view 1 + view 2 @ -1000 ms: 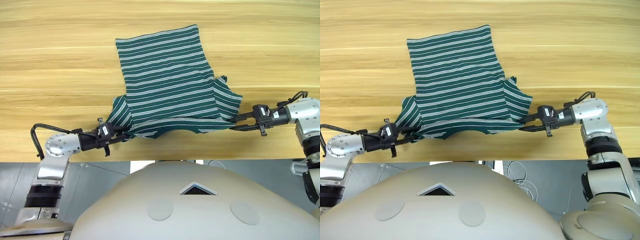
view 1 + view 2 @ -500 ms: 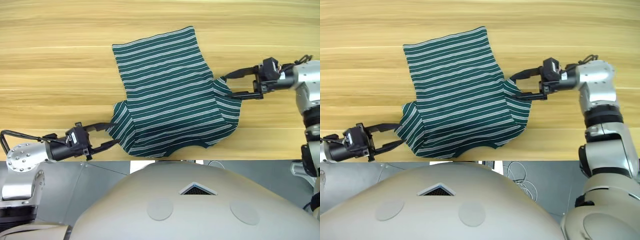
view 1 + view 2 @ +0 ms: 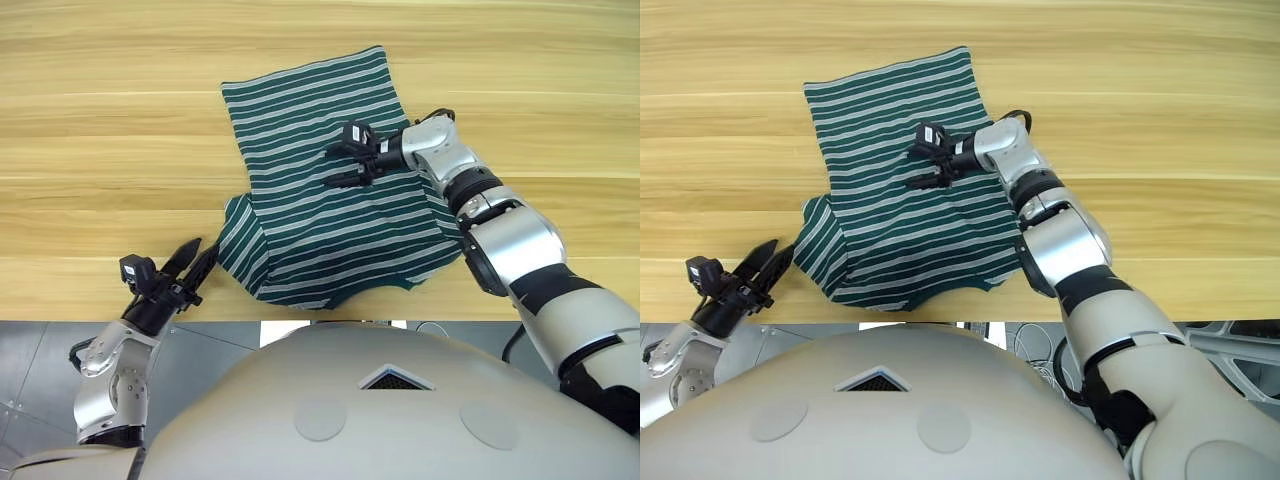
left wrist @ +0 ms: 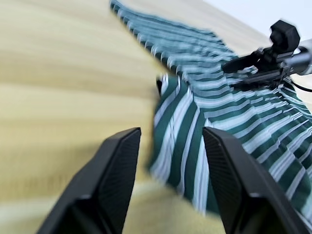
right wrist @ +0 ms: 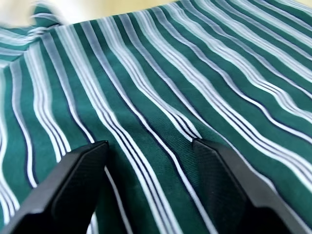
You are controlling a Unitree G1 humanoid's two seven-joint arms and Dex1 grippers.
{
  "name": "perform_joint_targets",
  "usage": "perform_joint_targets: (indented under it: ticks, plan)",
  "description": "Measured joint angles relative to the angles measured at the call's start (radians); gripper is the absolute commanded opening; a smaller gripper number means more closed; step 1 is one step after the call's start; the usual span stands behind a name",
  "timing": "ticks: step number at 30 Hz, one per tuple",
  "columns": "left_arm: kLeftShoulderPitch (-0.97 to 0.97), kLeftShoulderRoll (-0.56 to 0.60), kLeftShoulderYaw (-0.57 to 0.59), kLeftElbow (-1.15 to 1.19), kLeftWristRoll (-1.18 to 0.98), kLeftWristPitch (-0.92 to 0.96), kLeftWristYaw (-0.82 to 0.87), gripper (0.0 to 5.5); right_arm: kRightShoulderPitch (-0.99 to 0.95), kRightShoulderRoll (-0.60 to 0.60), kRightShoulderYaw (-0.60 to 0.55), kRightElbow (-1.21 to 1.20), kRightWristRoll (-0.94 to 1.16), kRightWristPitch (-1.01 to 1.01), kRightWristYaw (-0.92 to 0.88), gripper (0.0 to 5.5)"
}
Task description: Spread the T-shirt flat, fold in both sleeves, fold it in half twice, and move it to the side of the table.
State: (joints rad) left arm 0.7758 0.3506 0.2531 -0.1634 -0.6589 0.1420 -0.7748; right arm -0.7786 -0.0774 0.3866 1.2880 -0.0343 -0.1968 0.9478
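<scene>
I hold my right gripper (image 3: pixel 335 168) open and empty on the T-shirt (image 3: pixel 300 105), likely smoothing it, while my left gripper (image 3: pixel 197 257) hangs open, empty, beside its sleeve (image 3: pixel 236 232).

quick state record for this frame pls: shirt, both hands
T-shirt: green striped, rumpled on wooden table, not folded in half
left sleeve: sticks out near the table's front edge
left hand: open, beside left sleeve, not touching it
right hand: open, low over the shirt's middle, gripping nothing
</scene>
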Motion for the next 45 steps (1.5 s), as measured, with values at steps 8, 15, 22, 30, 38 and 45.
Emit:
perform_joint_targets:
  ticks: [8,15,22,30,38,45]
  plan:
    - [-0.074,-0.024,0.029,-0.017,-0.008,0.111,0.134,2.22,-0.019,0.022,-0.087,0.036,-0.047,0.025,-0.174,3.22]
    - [-0.25,-0.046,0.018,0.067,0.002,0.166,0.203,2.22,-0.018,0.015,-0.149,0.036,-0.053,-0.036,-0.102,3.22]
    - [-0.281,-0.097,-0.042,0.057,0.001,0.205,0.228,2.04,-0.018,0.006,-0.197,0.023,-0.05,-0.095,-0.036,3.25]
    - [-0.293,-0.103,-0.04,0.079,0.004,0.197,0.239,0.73,-0.016,0.006,-0.214,0.012,-0.053,-0.122,-0.026,3.25]
    - [-0.298,-0.117,-0.02,0.049,0.006,0.179,0.241,0.05,-0.002,-0.005,-0.237,-0.016,-0.048,-0.196,0.014,3.25]
    - [-0.306,-0.139,-0.112,-0.082,0.055,0.157,0.241,0.05,0.114,-0.089,-0.257,-0.17,-0.007,-0.33,0.137,3.25]
